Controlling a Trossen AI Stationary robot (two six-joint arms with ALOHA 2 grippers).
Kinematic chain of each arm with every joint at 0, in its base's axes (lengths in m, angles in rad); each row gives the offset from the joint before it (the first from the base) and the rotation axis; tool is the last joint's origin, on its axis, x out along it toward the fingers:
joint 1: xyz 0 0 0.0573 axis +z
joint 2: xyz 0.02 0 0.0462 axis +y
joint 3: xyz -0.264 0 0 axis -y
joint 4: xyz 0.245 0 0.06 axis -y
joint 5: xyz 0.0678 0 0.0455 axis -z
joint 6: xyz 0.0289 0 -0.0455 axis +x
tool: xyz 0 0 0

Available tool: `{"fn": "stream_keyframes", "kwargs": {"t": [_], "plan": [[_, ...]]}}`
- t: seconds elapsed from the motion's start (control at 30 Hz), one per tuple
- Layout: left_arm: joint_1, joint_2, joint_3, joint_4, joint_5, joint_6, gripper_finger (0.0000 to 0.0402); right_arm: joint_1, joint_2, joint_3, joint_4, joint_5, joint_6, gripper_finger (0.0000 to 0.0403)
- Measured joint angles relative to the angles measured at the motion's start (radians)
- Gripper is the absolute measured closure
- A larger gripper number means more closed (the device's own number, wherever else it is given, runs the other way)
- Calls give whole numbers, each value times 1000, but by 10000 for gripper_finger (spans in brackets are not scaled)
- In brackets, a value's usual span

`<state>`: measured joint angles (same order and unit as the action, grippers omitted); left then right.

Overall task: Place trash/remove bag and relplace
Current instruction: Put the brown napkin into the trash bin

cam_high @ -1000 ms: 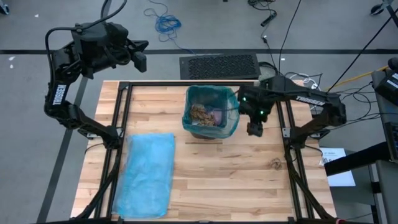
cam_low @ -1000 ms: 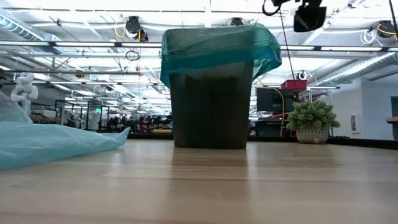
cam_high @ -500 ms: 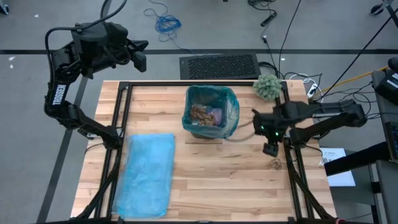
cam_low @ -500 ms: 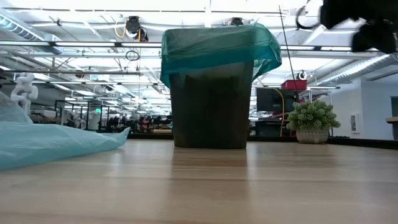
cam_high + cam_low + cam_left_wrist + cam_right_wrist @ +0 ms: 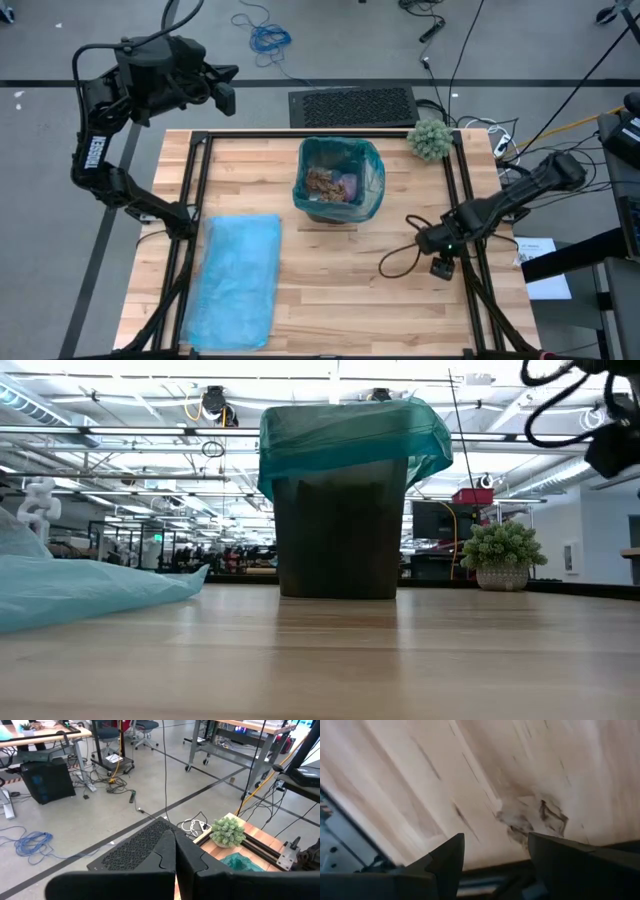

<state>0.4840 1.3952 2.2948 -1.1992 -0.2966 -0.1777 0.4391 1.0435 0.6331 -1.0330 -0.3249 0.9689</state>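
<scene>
Brown crumpled trash [image 5: 322, 181], lilac-pink piece [image 5: 347, 185] beside

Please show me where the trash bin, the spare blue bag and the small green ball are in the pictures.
trash bin [image 5: 371, 198]: high view, on its bag-covered right rim.
spare blue bag [image 5: 238, 280]: high view, on the middle of the flat bag.
green ball [image 5: 431, 139]: high view, on its fuzzy top.

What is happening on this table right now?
Nothing is being held. The trash sits inside the bin, which has a teal liner on it. The right gripper hangs open and empty over the table's right edge, away from the bin. The left gripper waits shut beyond the far left corner. A spare blue bag lies flat on the left.
</scene>
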Motion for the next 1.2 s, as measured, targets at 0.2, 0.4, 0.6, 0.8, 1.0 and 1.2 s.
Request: {"fn": "stream_keyframes", "kwargs": {"t": [0.2, 0.4, 0.6, 0.8, 1.0, 1.2], "plan": [[0, 21, 0, 1, 0, 0, 402, 51, 33, -96, 60, 52, 139, 191], [0, 37, 0, -11, 5, 0, 402, 54, 47, -170, 248, 34, 250, 243], [0, 38, 0, -16, 7, 0, 402, 54, 46, -161, 329, 36, 277, 388], [0, 38, 0, -14, 8, 1, 402, 51, 46, -89, 391, 55, 291, 401], [0, 38, 0, -13, 8, 4, 402, 39, 46, 47, 387, 128, 267, 403], [0, 37, 0, -13, 8, 5, 402, -1, 46, 238, 313, 258, 212, 403]]}}
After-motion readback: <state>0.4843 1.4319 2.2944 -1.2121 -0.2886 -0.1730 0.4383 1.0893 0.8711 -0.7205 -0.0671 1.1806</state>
